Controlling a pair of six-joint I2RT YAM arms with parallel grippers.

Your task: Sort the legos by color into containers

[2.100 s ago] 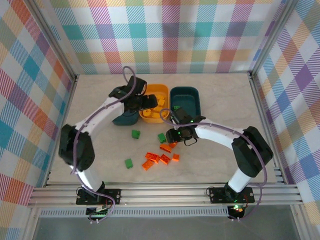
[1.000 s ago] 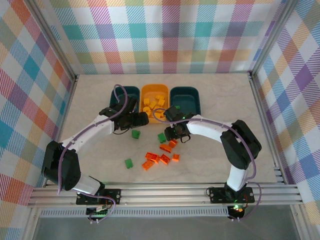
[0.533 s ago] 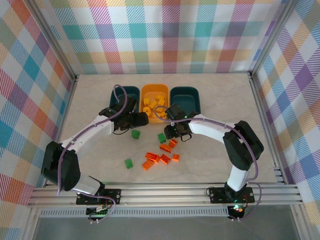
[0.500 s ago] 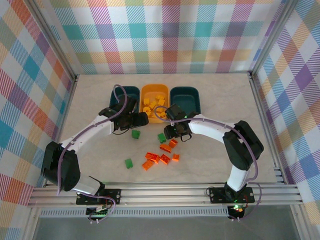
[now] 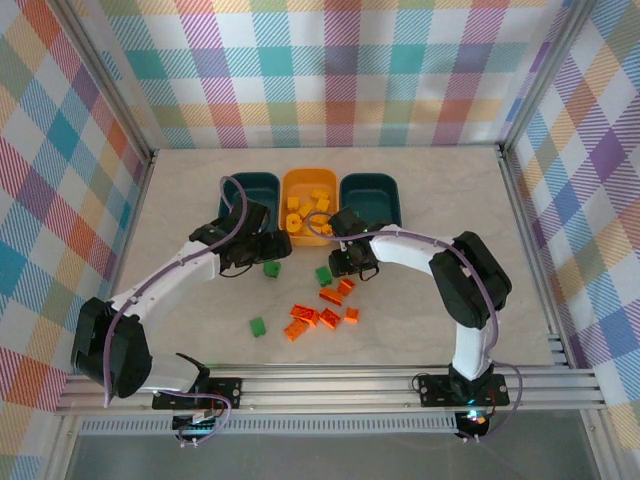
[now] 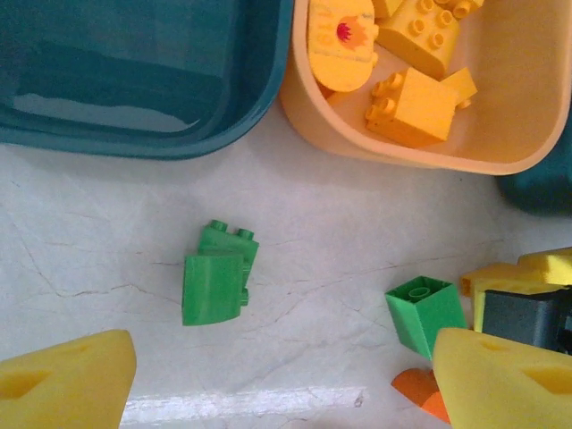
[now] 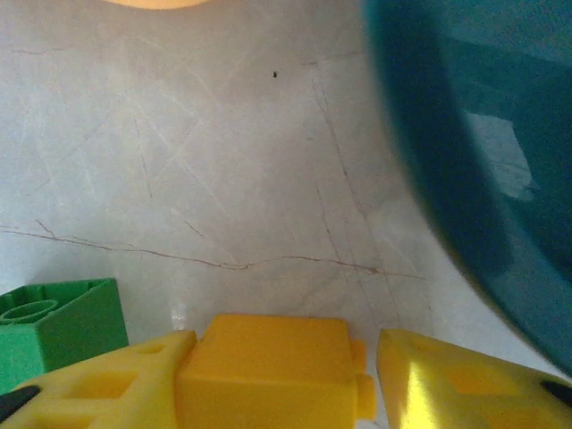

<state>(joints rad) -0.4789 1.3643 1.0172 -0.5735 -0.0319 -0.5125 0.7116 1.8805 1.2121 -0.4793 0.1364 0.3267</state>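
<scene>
Your right gripper [image 7: 282, 380] is closing on the yellow brick [image 7: 268, 357], which fills the space between the two yellow fingers [image 7: 98, 389] and sits low over the table [image 5: 440, 300]. Just beside the finger on the view's left stands the open-topped green brick [image 7: 58, 332], apart from the yellow brick. The wall of the right teal tub [image 7: 474, 134] rises close on the other side.

Your left gripper [image 6: 284, 357] has its jaws spread wide with nothing between them. The curved green brick [image 6: 217, 279] lies on the table beyond the gap, touching neither finger. Behind it, the left teal tub [image 6: 134, 143] and the yellow-orange tub [image 6: 420, 161] stand side by side.

The yellow-orange tub holds several yellow bricks [image 6: 416, 107]. A round yellow piece [image 6: 341, 36] among them carries a small red printed mark, too small to read.

From above, a third green brick [image 5: 257, 326] and a cluster of orange-red bricks [image 5: 320, 312] lie loose on the table, nearer the arm bases.
</scene>
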